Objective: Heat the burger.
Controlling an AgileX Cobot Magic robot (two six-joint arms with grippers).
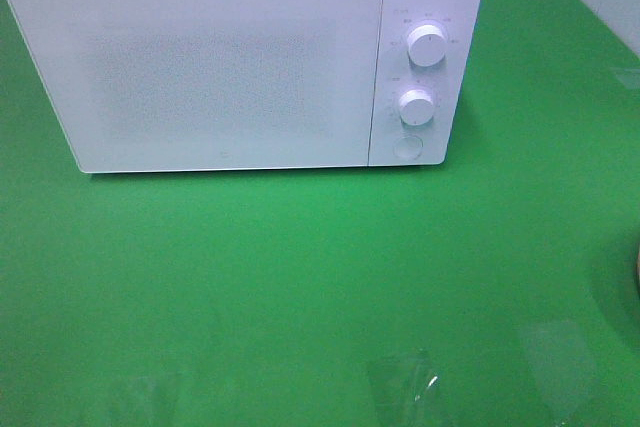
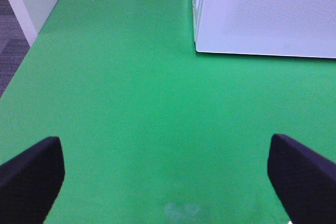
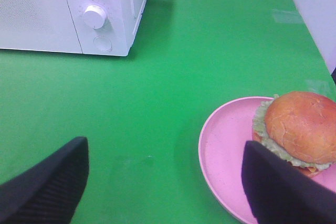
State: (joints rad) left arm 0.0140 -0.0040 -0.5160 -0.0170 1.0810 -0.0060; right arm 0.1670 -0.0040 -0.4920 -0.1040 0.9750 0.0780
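Burger [image 3: 304, 125] on pink plate [image 3: 226, 145], green worktop [image 1: 300, 277], microwave [image 1: 230, 57] shut.

Item: white microwave at the back of the worktop, door closed, two dials [image 1: 427, 45] and a round button on its panel. Burger: tan-brown bun with green lettuce edge, seated on the plate's far side, well apart from the microwave, on the right. Left gripper [image 2: 165, 174]: spread wide, nothing between its fingers, over bare worktop. Right gripper [image 3: 165, 182]: spread wide, holding nothing, one finger [image 3: 283, 187] overlapping the plate in view.
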